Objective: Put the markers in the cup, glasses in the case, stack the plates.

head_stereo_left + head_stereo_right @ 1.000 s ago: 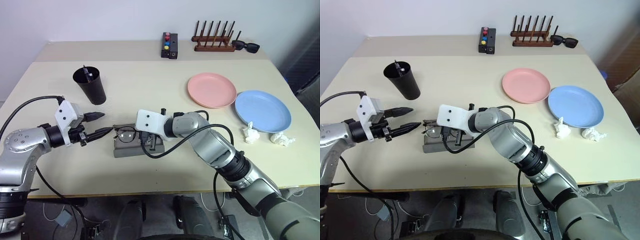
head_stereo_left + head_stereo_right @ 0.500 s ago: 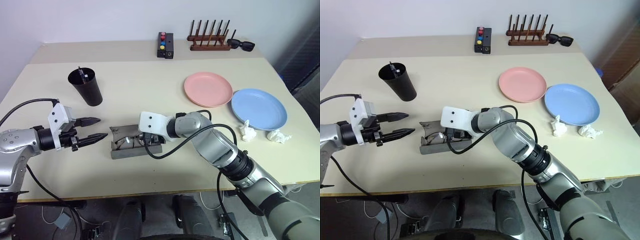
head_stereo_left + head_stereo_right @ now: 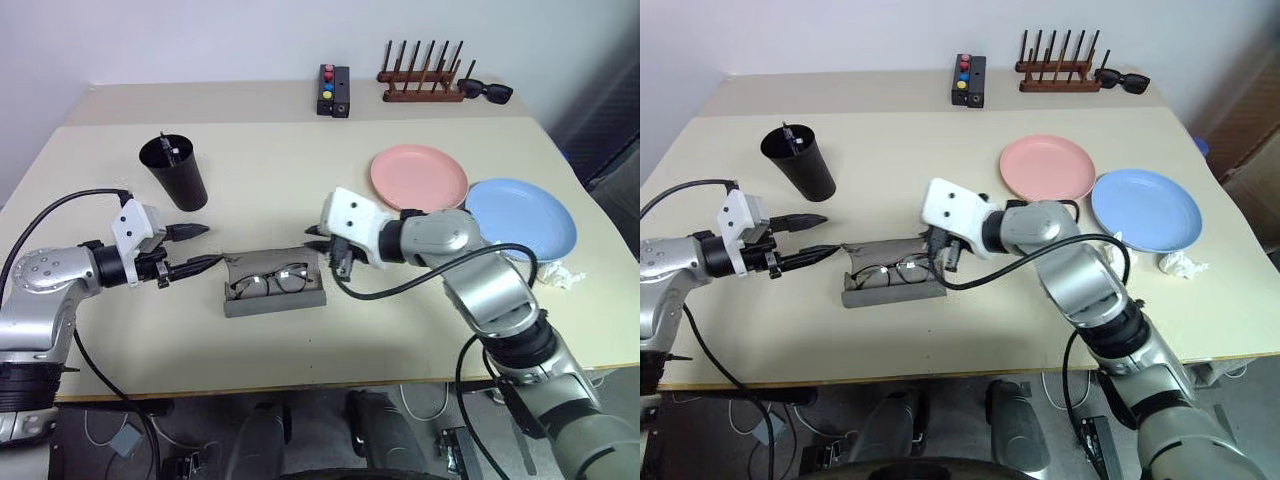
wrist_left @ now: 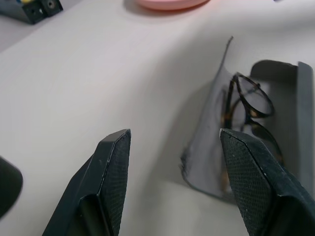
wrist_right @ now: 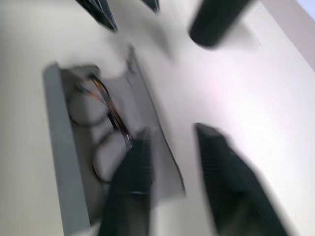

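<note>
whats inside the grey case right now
The wire-rimmed glasses lie in the open grey case, lenses up. Under the glasses, the grey inside of the case shows through the lenses.

No legible txt, labels, brands or nos. on anything.

Glasses lie in the open case, between the left gripper and right gripper. Cup stands beyond the left gripper; plates side by side beyond the right.
</note>
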Motion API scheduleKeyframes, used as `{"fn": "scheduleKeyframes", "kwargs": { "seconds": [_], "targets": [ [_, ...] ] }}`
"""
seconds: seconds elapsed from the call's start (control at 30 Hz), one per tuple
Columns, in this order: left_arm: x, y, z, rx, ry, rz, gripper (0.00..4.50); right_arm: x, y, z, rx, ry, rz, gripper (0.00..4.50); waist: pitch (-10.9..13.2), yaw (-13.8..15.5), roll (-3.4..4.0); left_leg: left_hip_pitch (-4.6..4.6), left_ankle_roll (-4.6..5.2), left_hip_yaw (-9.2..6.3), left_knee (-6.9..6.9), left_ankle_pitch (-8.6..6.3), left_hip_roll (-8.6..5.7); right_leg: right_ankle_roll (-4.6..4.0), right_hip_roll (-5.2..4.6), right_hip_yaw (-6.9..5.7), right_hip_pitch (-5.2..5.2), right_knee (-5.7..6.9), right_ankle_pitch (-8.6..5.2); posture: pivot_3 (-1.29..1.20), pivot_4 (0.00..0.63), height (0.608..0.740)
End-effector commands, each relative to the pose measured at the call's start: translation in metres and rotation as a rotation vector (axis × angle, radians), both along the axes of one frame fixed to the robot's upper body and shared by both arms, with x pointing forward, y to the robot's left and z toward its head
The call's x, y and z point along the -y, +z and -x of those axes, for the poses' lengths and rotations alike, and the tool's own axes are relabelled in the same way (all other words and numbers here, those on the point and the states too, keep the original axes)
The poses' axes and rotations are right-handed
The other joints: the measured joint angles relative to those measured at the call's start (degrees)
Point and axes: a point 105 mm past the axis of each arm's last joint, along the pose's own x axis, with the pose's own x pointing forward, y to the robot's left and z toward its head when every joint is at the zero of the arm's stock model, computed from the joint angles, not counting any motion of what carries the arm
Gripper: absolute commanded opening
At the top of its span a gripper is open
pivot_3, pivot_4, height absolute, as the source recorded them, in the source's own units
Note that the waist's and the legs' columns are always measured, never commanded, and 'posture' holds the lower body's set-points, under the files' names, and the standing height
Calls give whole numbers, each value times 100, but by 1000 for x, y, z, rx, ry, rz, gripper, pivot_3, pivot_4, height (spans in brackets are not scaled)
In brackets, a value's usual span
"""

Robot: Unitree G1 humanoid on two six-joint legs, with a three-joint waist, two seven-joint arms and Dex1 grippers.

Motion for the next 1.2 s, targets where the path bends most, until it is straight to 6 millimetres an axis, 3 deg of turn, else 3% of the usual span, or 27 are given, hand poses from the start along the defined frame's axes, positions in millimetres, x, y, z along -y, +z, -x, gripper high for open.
{"fn": "scheduleKeyframes", "kwargs": {
  "seconds": [0.03,0.13,0.27,0.37,0.53,0.8,1.2],
  "targets": [
    [3,7,-3,39,-17,-6,1522,3,13,5,46,0,-36,0,0,-33,0,0,0,1,0,0,0,1,1,0,-1,0,1,0,150,735],
    [3,7,-4,40,-18,-6,55,4,13,6,46,-1,-37,0,0,-38,1,0,0,2,-6,0,3,2,6,2,-6,1,1,0,150,735],
    [3,7,-4,41,-19,-6,55,4,13,6,45,-2,-38,0,0,-19,1,0,0,1,-5,0,3,1,3,2,-6,2,1,0,150,735],
    [53,-2,-31,39,-152,-65,55,31,-6,6,23,-115,-25,0,-1,226,-1,0,0,-10,3,0,-7,3,-6,-11,10,-1,-1,0,150,735],
    [79,-6,-43,59,-242,-126,55,39,-16,22,3,-82,-6,0,-3,150,-6,-5,1,21,19,0,-16,3,-14,5,18,-15,-1,0,150,735],
    [86,-10,-40,25,-300,-133,55,43,-20,23,6,-104,5,0,-2,8,-5,-2,3,1,2,-1,6,0,14,-3,0,7,-2,0,150,735],
    [90,-23,4,-139,-451,-129,55,45,-18,18,20,-119,1,0,-2,-5,-5,-4,3,8,4,-1,4,2,3,-3,2,3,-2,0,150,735]
  ]
}}
